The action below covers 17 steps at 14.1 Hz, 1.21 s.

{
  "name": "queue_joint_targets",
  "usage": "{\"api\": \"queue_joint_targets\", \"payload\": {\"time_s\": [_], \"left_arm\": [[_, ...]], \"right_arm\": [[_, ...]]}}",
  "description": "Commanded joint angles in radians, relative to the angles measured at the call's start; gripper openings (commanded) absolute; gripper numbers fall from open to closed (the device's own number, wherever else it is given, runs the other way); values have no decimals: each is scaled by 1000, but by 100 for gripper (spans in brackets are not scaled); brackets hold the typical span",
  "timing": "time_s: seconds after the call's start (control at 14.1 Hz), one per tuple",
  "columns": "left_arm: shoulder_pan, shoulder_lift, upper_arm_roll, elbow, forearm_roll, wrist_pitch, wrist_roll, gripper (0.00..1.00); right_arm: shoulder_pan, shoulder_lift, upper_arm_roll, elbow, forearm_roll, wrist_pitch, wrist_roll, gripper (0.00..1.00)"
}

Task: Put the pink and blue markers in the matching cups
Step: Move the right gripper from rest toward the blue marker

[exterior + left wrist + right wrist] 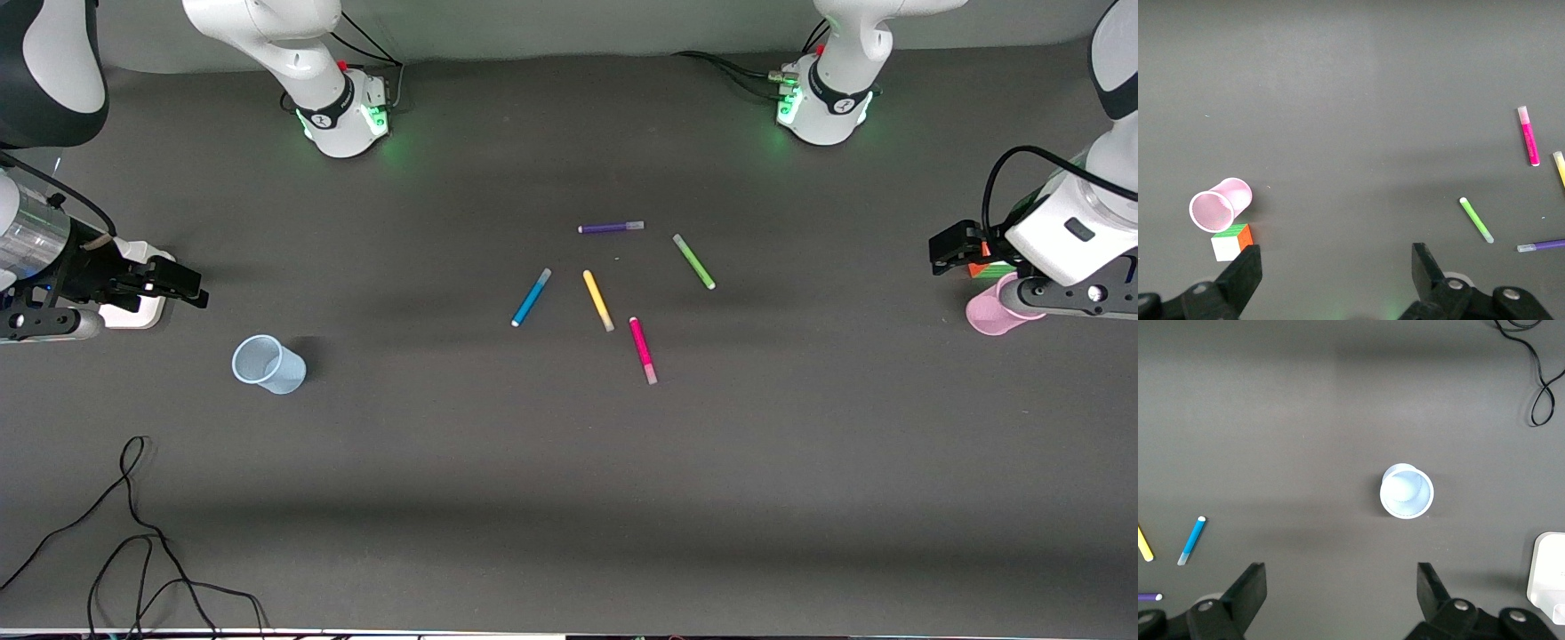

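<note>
Both arms wait at the ends of the counter; the left gripper (944, 250) hangs high at the left arm's end, jaws spread wide and holding nothing (its wrist view shows both fingers (1245, 273) apart); the right gripper (187, 289) matches it at the right arm's end, jaws likewise wide and bare.

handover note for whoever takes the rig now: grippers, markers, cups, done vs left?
Left gripper: open, holds nothing, waits over its end of the table by the pink cup and puzzle cube.
Right gripper: open, holds nothing, over its end near the blue cup.
Both cups upright, nothing in them.
Pink marker and blue marker lie mid-table among the yellow, green and purple markers.
Done: nothing. Left: pink marker into pink cup, blue marker into blue cup.
</note>
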Motion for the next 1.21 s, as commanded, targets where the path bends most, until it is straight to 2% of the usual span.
{"api": "queue_joint_targets", "payload": {"time_s": [0.0, 0.43, 1.14], "left_arm": [[6, 6, -1, 20, -9, -19, 15, 100], [6, 9, 1, 20, -9, -19, 15, 100], [6, 9, 1, 22, -9, -19, 16, 100]], "right_arm": [[6, 17, -3, 30, -9, -15, -15, 100], [30, 80, 9, 22, 4, -17, 4, 100], [311, 224, 9, 50, 6, -18, 188, 100]]}}
